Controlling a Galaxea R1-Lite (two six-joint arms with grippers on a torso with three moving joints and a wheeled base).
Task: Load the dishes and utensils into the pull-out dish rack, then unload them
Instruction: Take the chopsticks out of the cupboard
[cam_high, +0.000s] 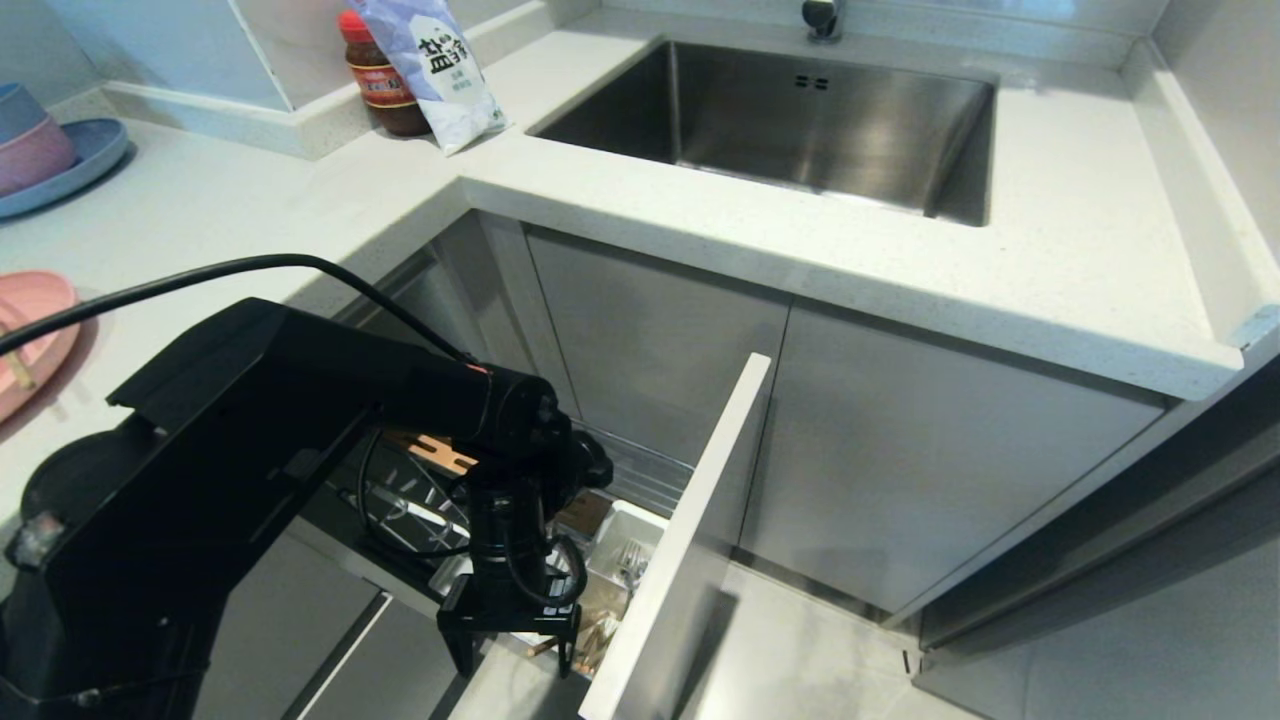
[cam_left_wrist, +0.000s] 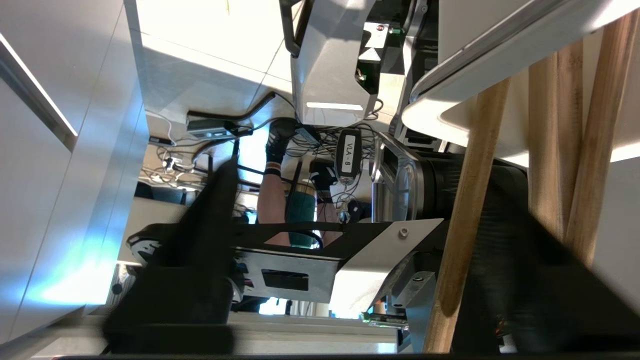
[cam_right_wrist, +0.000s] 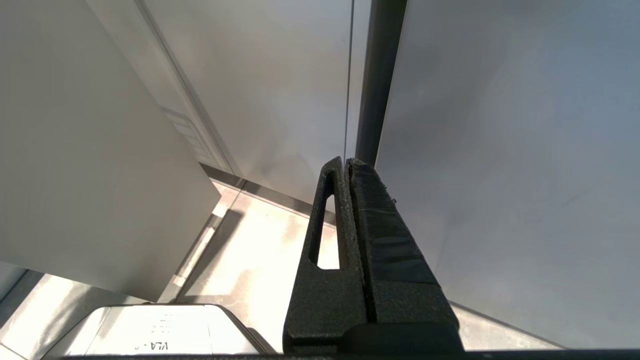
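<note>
The pull-out dish rack (cam_high: 640, 478) stands drawn out under the counter, its pale panel front (cam_high: 690, 540) toward me. My left gripper (cam_high: 512, 655) points down into the rack's front corner, open, beside the white cutlery holder (cam_high: 628, 528). The silver fork (cam_high: 632, 562) stands in that holder. Light wooden chopsticks (cam_high: 592, 635) lean just right of the fingers. In the left wrist view one chopstick (cam_left_wrist: 470, 200) runs between the open fingers of the left gripper (cam_left_wrist: 360, 210), near the right finger; I cannot tell whether it touches. The pink plate (cam_high: 30, 330) lies on the counter at far left. My right gripper (cam_right_wrist: 346, 162) hangs shut and empty.
A steel sink (cam_high: 800, 120) is set in the counter behind. A sauce jar (cam_high: 380, 80) and a salt bag (cam_high: 430, 65) stand at the back corner. A blue plate (cam_high: 90, 160) with stacked bowls sits far left. A person's legs (cam_left_wrist: 272, 200) show beyond the rack.
</note>
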